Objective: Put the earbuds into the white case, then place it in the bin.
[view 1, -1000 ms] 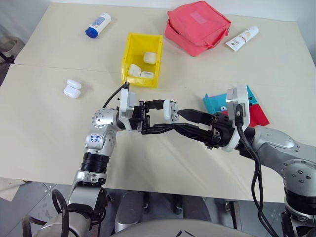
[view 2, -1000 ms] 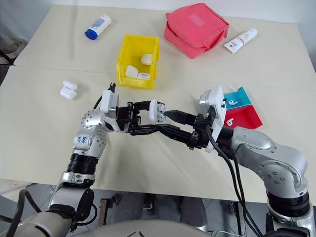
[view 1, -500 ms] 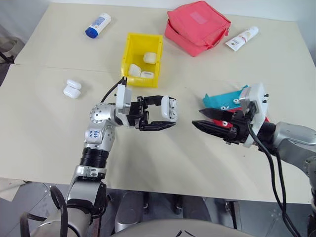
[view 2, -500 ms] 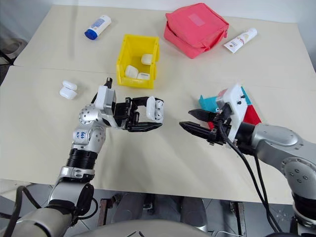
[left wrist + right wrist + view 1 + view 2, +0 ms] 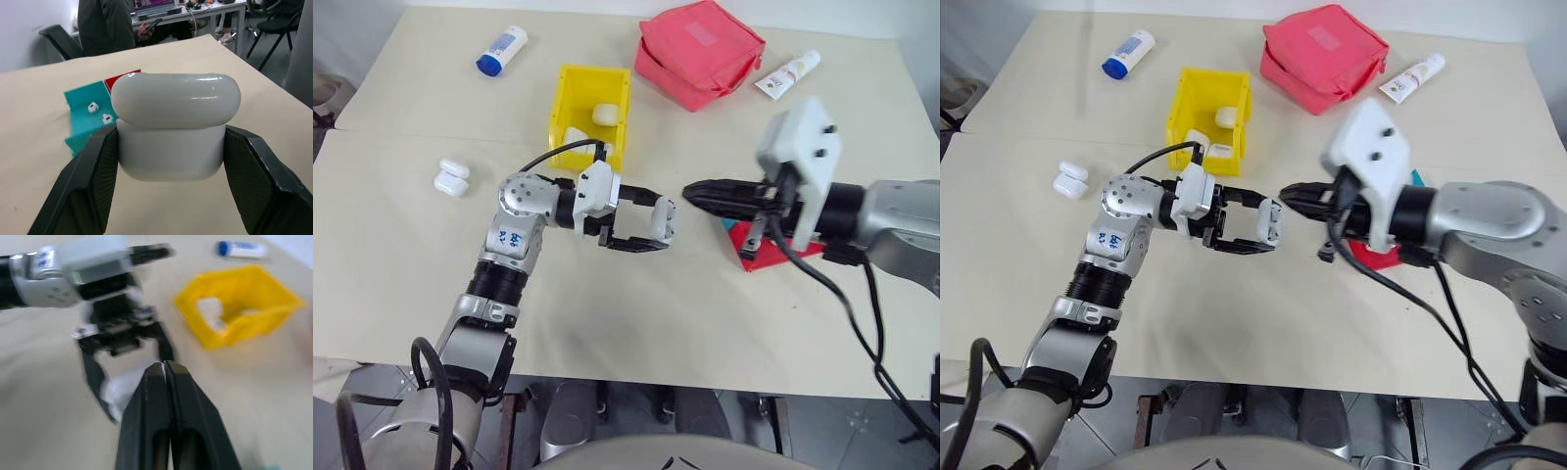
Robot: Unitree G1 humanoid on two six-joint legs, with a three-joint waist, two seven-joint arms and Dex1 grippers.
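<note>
left gripper [image 5: 651,219] clenches one white case [image 5: 663,217]; right gripper [image 5: 165,366] clenched empty.

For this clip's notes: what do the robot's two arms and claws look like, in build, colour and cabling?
Both arms are silver-grey metal with black joint bands. The left arm carries small blue markings and a black cable looping to a white wrist block. The right arm has a large white angular plate at the wrist and black cables trailing down. The left claw and right claw each have two black fingers; the left's pads are textured.
</note>
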